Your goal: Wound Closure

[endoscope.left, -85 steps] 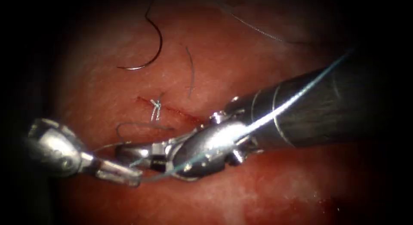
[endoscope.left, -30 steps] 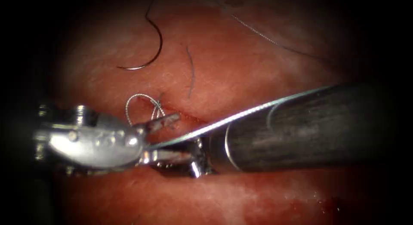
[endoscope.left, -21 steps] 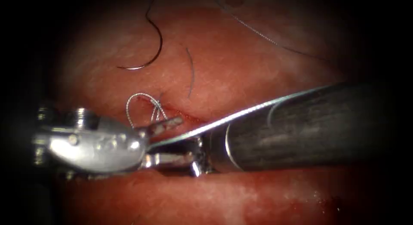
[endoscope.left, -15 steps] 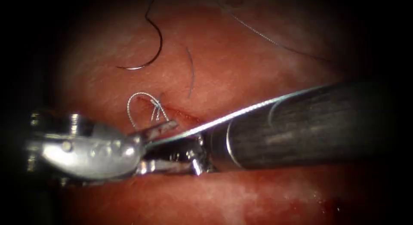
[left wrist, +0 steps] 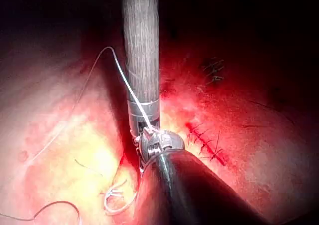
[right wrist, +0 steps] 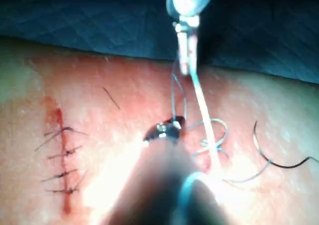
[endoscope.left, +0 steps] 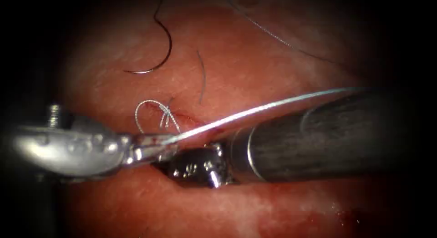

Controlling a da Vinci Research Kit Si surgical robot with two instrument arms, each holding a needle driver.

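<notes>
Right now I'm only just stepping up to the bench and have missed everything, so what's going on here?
This is suturing practice on the tissue. The left end effector is shut on the thread, which runs in a slack arc from its tip up over the right tool's shaft. The right end effector sits low beside it, just below the cut; what it holds is hidden. A knot with a small loop sits at the cut. The needle lies free on the tissue above the cut, held by neither tool.
</notes>
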